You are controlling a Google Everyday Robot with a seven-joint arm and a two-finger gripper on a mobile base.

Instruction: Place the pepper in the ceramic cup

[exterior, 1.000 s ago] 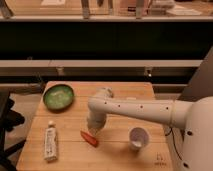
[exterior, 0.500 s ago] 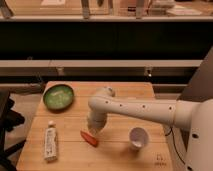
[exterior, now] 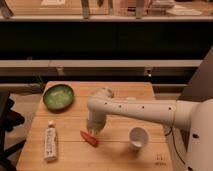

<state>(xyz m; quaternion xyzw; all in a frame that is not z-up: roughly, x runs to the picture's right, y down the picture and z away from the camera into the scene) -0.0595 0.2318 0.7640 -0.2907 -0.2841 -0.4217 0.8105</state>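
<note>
The arm (exterior: 135, 109) is reaching out across the worktop (exterior: 120, 156) and bending down at the wrist, so the hand (exterior: 94, 132) is hanging to the left of the cup (exterior: 138, 137) in this view, right over the pepper (exterior: 90, 139). The pepper is lying flat on the wood, left of the cup and well apart from it, its near end poking out below the hand toward the front edge.

The hand is sitting so close over the pepper's far end that I cannot tell whether it is touching. I cannot tell either whether the hand is spread or pressed together. That pointing-down pose is making sense to me, since a low, slim thing lying flat is asking for a grasp from straight above.

The cup is standing upright, mouth up, with nothing showing inside. It is on the same front strip of the worktop, so the carry is looking like a short sideways trip once the pepper is lifted. By my reading the task is sitting at the pick-up step, with the drop not yet done.

Far left of the cup a tube (exterior: 50, 142) is lying lengthwise near the edge, and a green bowl (exterior: 59, 96) is sitting further back on that side. Both are looking clear of the path from pepper to cup.
</note>
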